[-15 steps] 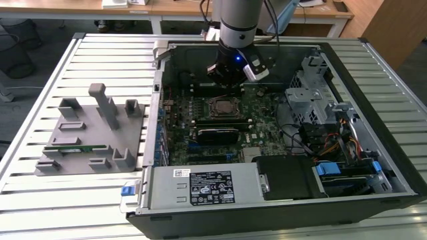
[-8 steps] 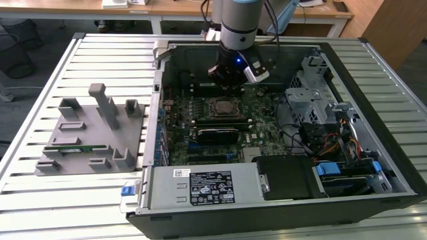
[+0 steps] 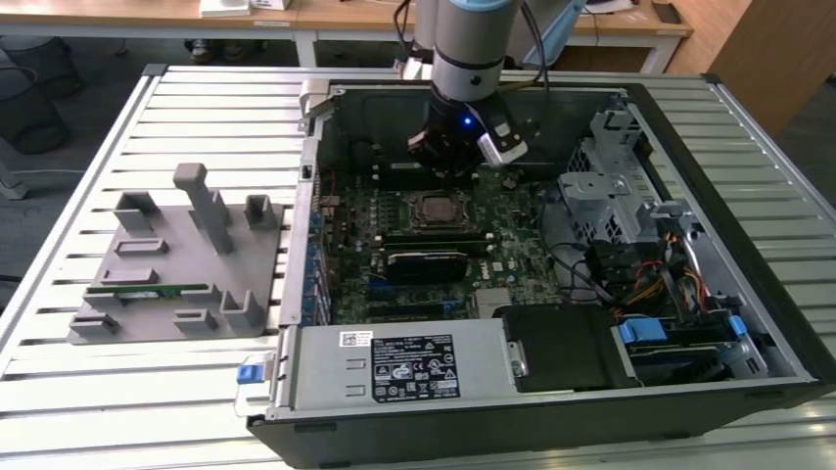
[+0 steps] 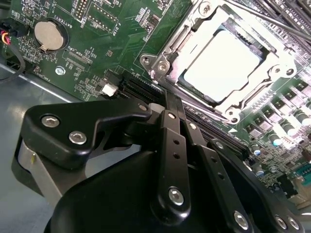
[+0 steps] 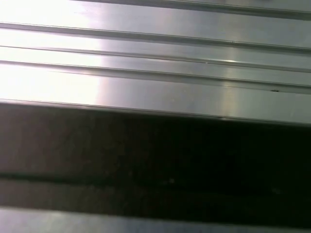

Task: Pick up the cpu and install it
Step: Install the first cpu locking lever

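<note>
Open PC case (image 3: 731,323) is lying on a slatted metal table (image 3: 196,98). The arm (image 3: 468,49) is reaching down into the case, its gripper (image 3: 451,162) hovering over the motherboard (image 3: 523,211), at about 12 o'clock from the socket (image 3: 434,209) in the exterior view.

The cpu (image 4: 221,60) is sitting in the socket, silvery top facing up, framed by the metal retention bracket (image 4: 167,58); in the second wrist view it is lying beyond the gripper's black linkage (image 4: 170,145), apart from it, nothing touching it. Fingertips are pointing toward the socket edge (the claw is pressed together; tips are hidden behind the linkage).

A coin battery (image 4: 48,35) is showing on the board, at about 9 o'clock from the cpu in that view.

Outside the case, at 9 o'clock in the exterior view, a grey fixture tray (image 3: 176,264) is resting on the table, a green memory stick (image 3: 151,291) lying in one of its slots.

First wrist view is showing table slats (image 5: 155,73) and a dark band (image 5: 155,155), unclear what.
</note>
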You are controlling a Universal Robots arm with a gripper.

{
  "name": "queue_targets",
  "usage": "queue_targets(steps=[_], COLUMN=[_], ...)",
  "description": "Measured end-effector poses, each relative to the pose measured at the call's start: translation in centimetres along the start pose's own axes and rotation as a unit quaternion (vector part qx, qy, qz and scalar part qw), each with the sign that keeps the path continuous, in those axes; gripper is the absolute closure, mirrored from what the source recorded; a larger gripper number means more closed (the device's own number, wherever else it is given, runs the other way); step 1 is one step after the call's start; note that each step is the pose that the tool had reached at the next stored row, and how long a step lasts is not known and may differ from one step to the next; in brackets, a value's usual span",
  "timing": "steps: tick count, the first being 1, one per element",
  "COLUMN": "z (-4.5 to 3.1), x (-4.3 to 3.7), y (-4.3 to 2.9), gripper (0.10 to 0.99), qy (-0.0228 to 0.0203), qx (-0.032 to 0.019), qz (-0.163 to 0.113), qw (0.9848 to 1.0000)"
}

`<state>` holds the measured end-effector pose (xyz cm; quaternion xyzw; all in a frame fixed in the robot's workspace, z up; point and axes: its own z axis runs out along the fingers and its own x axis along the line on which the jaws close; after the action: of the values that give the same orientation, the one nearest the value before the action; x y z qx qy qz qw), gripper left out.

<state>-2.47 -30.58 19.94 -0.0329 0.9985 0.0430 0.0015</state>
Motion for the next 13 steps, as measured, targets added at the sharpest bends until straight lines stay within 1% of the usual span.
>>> queue_targets(steps=[6,13], z=[0.10,-0.11], x=[-0.01,-0.01], y=[-0.01,0.01], gripper=[0.980,0.980], qy=[0.0000,-0.0001], qx=[0.0000,-0.0001], qz=[0.000,0.000], qw=[1.0000,1.0000])
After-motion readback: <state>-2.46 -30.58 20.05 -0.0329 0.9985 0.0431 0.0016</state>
